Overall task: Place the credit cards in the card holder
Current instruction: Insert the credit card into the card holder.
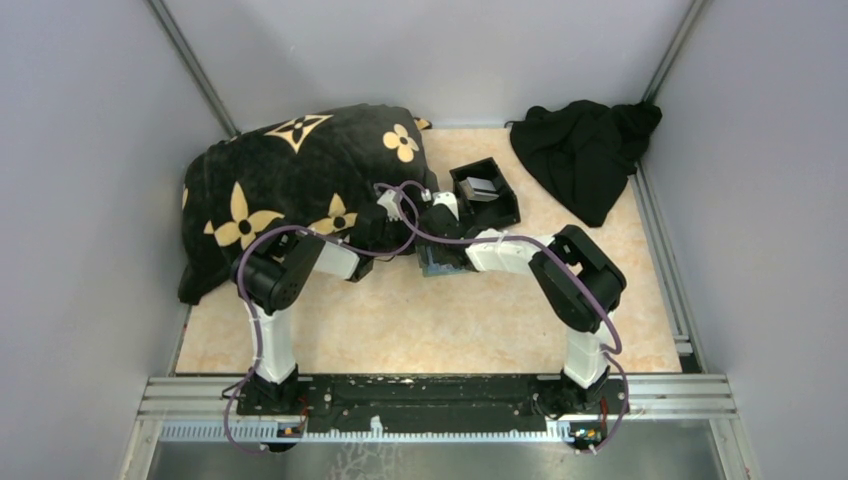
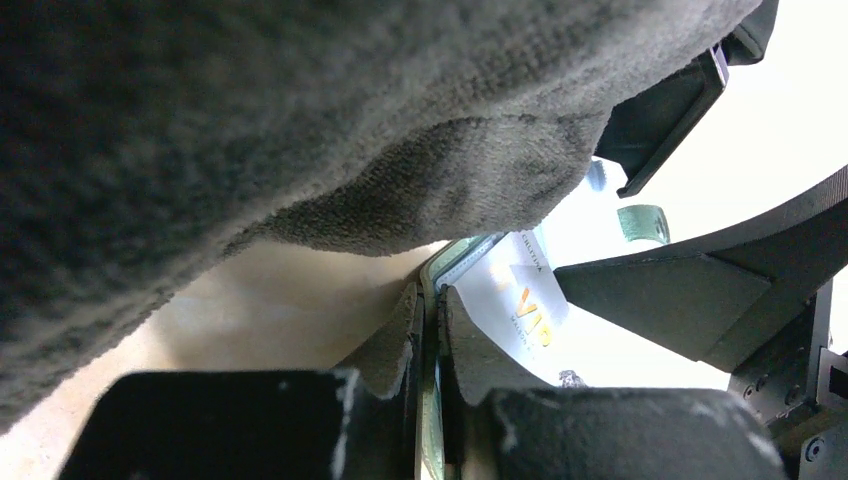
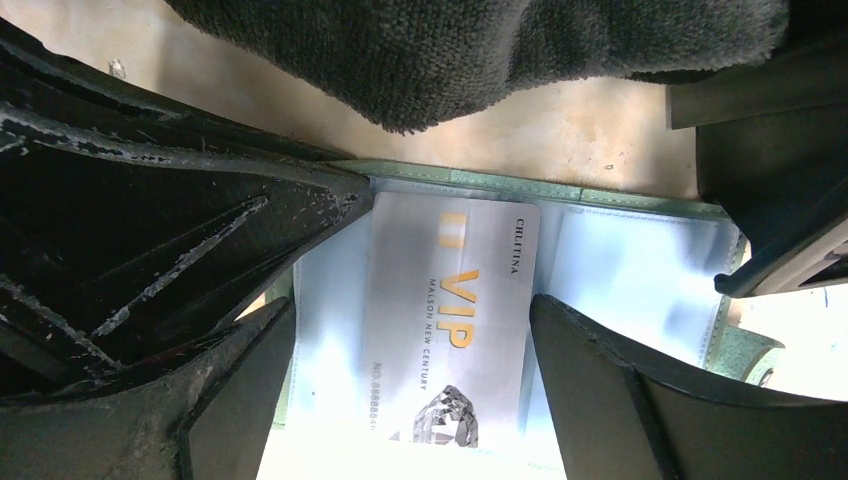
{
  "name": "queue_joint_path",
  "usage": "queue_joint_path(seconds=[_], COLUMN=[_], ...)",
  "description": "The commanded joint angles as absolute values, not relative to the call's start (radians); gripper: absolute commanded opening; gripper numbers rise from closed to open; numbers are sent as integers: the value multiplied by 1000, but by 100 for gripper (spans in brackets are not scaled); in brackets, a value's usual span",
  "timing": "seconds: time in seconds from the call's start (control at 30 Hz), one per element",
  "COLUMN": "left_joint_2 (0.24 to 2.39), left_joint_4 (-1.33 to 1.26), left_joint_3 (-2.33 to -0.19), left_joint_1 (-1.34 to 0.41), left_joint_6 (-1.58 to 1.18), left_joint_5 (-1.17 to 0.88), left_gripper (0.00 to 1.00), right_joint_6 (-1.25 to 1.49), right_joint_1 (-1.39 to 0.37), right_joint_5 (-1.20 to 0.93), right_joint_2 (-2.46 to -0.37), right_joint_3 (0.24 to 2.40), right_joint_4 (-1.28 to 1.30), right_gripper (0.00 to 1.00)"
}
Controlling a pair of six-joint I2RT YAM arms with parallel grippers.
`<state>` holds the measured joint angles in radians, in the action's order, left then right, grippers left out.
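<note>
By blanket (image 1: 290, 180) edge, mid-table: L gripper (image 2: 430, 300) clamped on card holder (image 3: 630, 265) rim. R gripper (image 3: 412, 305) jaws apart, straddling VIP credit card (image 3: 450, 290), which lies flat vs holder's clear pocket.

The pale beige marbled table (image 1: 420, 330) carries a heaped black blanket (image 1: 290, 180) with gold flowers at far left. A crumpled black cloth (image 1: 585, 150) lies far right, a black open-topped box (image 1: 485, 190) far centre, and the card holder (image 1: 437, 264) just nearer.
</note>
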<state>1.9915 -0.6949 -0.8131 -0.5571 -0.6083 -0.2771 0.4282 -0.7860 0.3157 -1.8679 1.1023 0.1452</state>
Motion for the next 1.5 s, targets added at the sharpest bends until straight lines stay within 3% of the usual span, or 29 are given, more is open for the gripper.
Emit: queue_joint_path(seconds=[0.0, 0.33, 0.67, 1.03, 1.47], left_joint_2=[2121, 2124, 2052, 2063, 2080], left_joint_4=[-312, -346, -497, -701, -752], left_joint_3=[-696, -676, -546, -479, -435], left_joint_1=[-628, -619, -547, -522, -500], left_joint_6=[-649, -670, -760, -862, -867], left_joint_5=[-476, -503, -547, -635, -631], left_gripper=[10, 11, 26, 28, 28], right_joint_6=[534, 539, 546, 542, 527], right_joint_1=[-821, -839, -839, -841, -867], right_joint_5=[172, 185, 183, 183, 234], right_joint_2=[-1993, -1998, -2003, -1985, -1972], right_joint_3=[1057, 1056, 1055, 1048, 1072], right_joint_4=[221, 221, 220, 207, 238], right_gripper=[87, 81, 81, 76, 72])
